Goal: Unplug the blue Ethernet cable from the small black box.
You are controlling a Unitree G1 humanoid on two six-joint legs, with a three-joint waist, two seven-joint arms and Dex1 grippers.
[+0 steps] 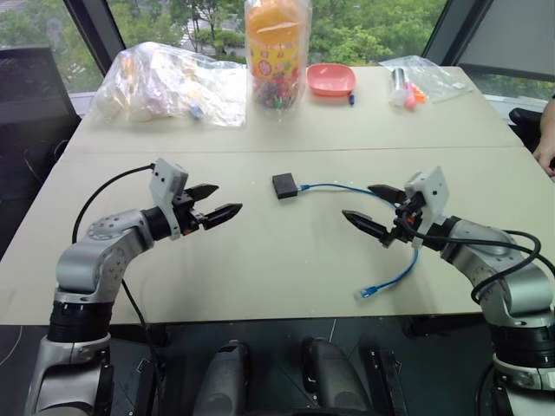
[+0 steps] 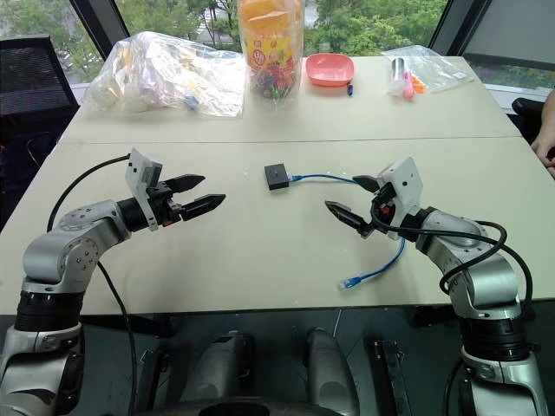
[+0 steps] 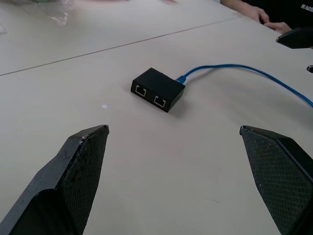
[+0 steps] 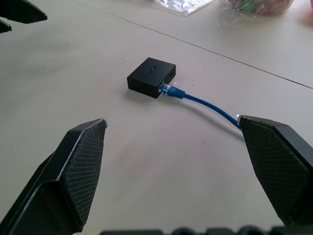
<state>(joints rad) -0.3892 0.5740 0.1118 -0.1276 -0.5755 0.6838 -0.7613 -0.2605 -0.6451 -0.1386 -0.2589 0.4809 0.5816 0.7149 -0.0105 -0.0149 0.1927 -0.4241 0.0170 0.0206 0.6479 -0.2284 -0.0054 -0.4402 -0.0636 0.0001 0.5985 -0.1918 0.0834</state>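
The blue Ethernet cable (image 1: 347,186) is seen plugged into the small black box (image 1: 284,185), which lies near the middle of the desk (image 1: 260,251), so nothing of the unplugging is done yet. The left hand (image 1: 215,201) and right hand (image 1: 375,206) are held wide open and empty, either side of the box. Part of the cable is hidden behind the right hand.

The thin light-blue Ethernet cable (image 1: 342,185) ended in blue plugs beside the small matte-black plastic box (image 1: 284,185) on the plain beige table (image 1: 260,251). A coral-pink bowl (image 1: 331,80) sat by an orange-topped clear jar (image 1: 277,52) of multicoloured pieces. The gripper fingers (image 4: 73,171) were black, cross-hatched.
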